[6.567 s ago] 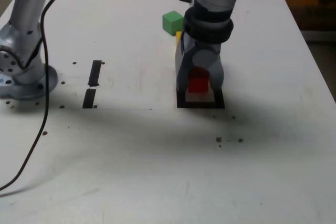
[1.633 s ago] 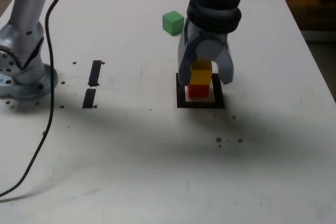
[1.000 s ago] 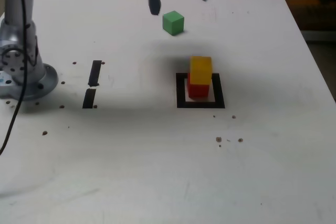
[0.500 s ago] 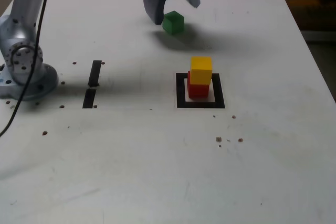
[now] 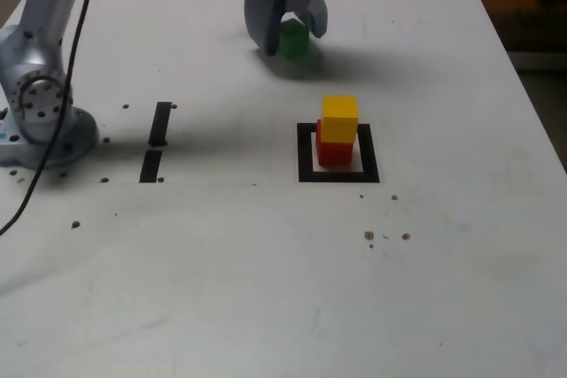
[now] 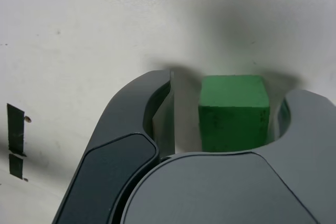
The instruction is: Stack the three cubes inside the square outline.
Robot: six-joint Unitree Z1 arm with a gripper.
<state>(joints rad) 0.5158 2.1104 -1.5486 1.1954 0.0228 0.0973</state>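
The green cube (image 5: 293,40) sits on the white table at the back, and my gripper (image 5: 291,42) is lowered around it with a finger on each side. The wrist view shows the green cube (image 6: 233,111) between the dark fingers (image 6: 157,108) of my gripper (image 6: 231,93). A narrow gap remains on both sides of it, so the jaws are partly closed and still open. The yellow cube (image 5: 339,118) stands on the red cube (image 5: 333,152) inside the black square outline (image 5: 307,173), nearer the front and apart from the gripper.
Two short black tape strips (image 5: 159,123) lie towards the exterior view's left, near the arm's grey base (image 5: 40,112) and its black cable (image 5: 75,50). Small dark specks (image 5: 386,236) dot the table in front of the square. The table's edge (image 5: 532,104) runs along the exterior view's right.
The gripper let go of the yellow cube on the red one, rose and moved to the back. It has come down around the green cube and its jaws are wider apart than when they held a cube.
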